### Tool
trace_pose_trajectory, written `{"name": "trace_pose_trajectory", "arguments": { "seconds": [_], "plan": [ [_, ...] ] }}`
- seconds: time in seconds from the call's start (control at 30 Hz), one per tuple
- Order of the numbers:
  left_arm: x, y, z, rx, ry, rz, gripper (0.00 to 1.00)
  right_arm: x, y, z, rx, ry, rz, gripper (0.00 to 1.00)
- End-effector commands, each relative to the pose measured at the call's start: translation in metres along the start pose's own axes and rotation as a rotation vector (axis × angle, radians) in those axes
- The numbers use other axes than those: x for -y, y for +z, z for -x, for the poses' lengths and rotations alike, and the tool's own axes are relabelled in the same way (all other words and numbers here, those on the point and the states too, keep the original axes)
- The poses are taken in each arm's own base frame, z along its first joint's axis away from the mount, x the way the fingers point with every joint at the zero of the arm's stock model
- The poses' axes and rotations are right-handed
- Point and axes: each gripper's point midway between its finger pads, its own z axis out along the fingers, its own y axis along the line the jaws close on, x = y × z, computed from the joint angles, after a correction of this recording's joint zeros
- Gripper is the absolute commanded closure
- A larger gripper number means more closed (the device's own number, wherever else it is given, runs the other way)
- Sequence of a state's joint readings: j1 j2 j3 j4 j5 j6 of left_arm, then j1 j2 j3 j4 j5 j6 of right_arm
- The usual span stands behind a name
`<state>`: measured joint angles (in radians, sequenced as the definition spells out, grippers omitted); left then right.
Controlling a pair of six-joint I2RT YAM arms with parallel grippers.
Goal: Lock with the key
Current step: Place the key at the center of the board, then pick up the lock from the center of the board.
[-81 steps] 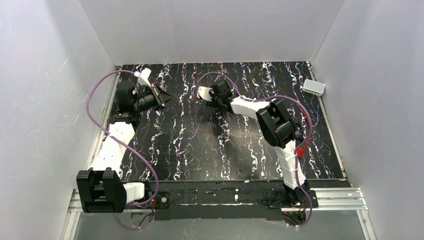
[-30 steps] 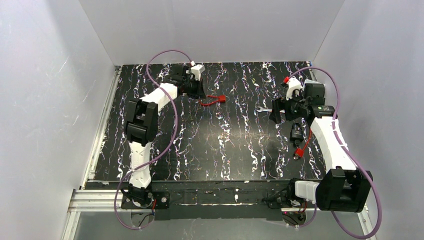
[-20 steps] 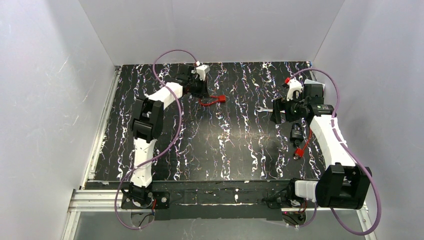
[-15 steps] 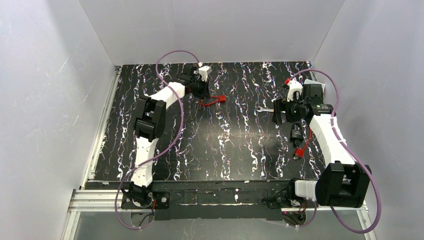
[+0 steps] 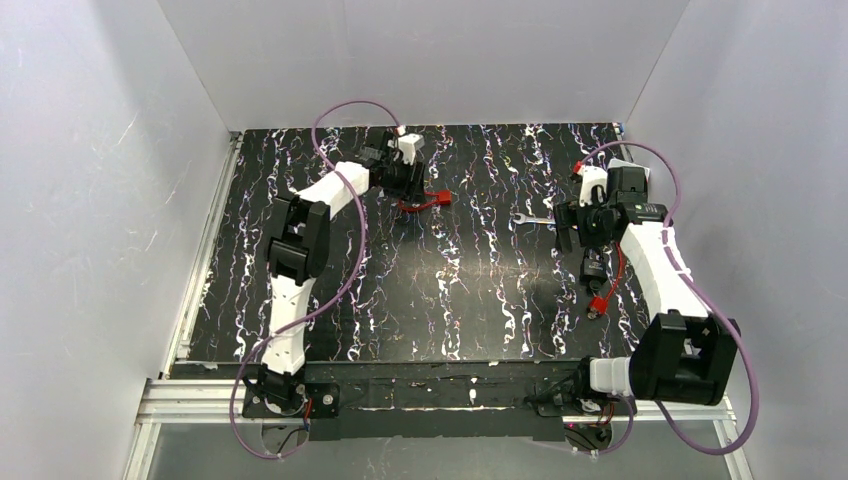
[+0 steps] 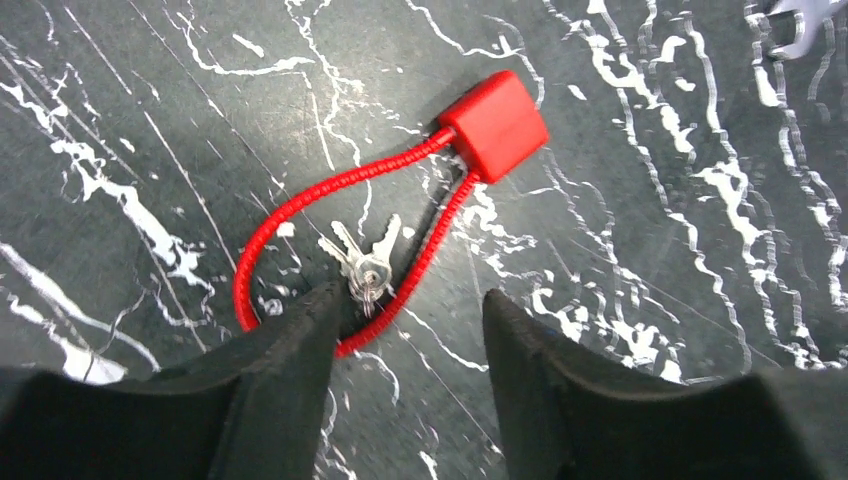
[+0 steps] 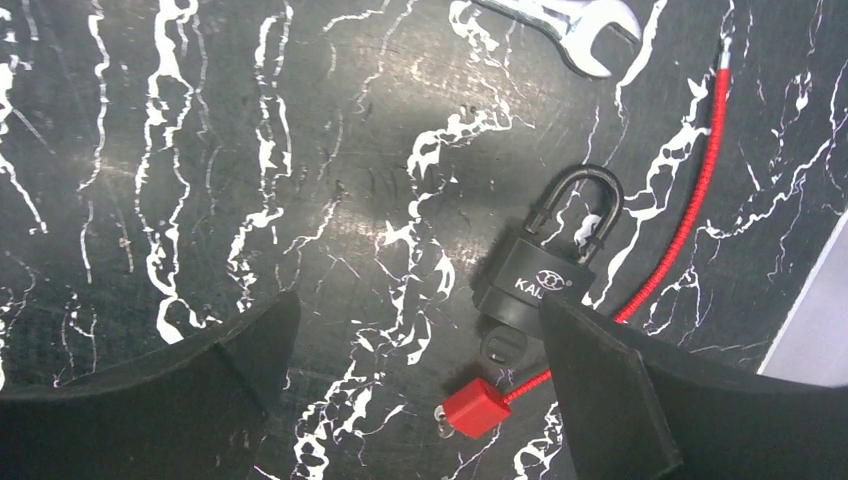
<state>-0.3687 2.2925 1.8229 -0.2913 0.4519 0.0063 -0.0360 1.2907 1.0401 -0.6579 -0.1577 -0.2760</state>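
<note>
A red cable lock lies at the back middle of the table, also visible from above as the red cable lock. A small bunch of silver keys rests inside its loop. My left gripper hovers over the near side of that loop, open, its left finger right beside the keys. At the right lies a black padlock, the black padlock, with a round black key head at its bottom. My right gripper stands open over it, holding nothing.
A second red cable lock with a long red cord lies against the padlock. A silver wrench sits just beyond it, the wrench. A white object lies at the table's right edge.
My left gripper has slid a little right toward the red cable lock and its jaws have parted. My right gripper has drifted slightly nearer, over the padlock.
</note>
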Motion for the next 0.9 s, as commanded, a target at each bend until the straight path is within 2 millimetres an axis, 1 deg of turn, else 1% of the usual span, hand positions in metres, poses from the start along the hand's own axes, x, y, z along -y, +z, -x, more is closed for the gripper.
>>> {"name": "trace_pose_trajectory", "arguments": {
  "seconds": [0.0,0.1,0.13,0.17,0.23,0.33,0.4,0.47,0.53,0.63,0.7,0.77,0.87],
  "plan": [
    [0.047,-0.080,0.066,0.159,0.049,-0.044,0.44,0.018,-0.003,0.007,-0.022,0.041,-0.061,0.02],
    [0.067,-0.112,0.072,0.179,0.056,-0.073,0.41,0.033,-0.005,0.013,-0.014,0.091,-0.115,0.02],
    [0.073,-0.128,0.075,0.198,0.066,-0.076,0.41,0.040,-0.005,0.012,-0.032,0.112,-0.136,0.01],
    [0.078,-0.139,0.074,0.209,0.071,-0.082,0.40,0.045,-0.006,0.013,-0.042,0.126,-0.155,0.02],
    [0.083,-0.158,0.068,0.221,0.067,-0.094,0.39,0.054,-0.005,0.010,-0.060,0.159,-0.186,0.02],
    [0.089,-0.176,0.050,0.202,0.060,-0.107,0.39,0.076,-0.006,-0.005,-0.106,0.186,-0.308,0.02],
    [0.095,-0.185,0.040,0.189,0.057,-0.115,0.39,0.087,-0.006,-0.017,-0.124,0.199,-0.348,0.02],
    [0.102,-0.193,0.031,0.181,0.050,-0.130,0.38,0.097,-0.005,-0.031,-0.136,0.218,-0.363,0.04],
    [0.109,-0.199,0.024,0.177,0.037,-0.149,0.38,0.112,-0.005,-0.043,-0.142,0.238,-0.391,0.07],
    [0.120,-0.207,0.013,0.161,0.008,-0.184,0.38,0.132,-0.004,-0.053,-0.142,0.250,-0.440,0.13],
    [0.123,-0.212,0.009,0.157,-0.001,-0.190,0.38,0.143,-0.001,-0.059,-0.147,0.260,-0.459,0.17],
    [0.125,-0.215,0.007,0.154,-0.005,-0.189,0.38,0.150,0.004,-0.063,-0.145,0.274,-0.465,0.21],
    [0.127,-0.218,0.007,0.152,-0.018,-0.190,0.38,0.156,0.012,-0.065,-0.149,0.285,-0.463,0.26]
  ]
}}
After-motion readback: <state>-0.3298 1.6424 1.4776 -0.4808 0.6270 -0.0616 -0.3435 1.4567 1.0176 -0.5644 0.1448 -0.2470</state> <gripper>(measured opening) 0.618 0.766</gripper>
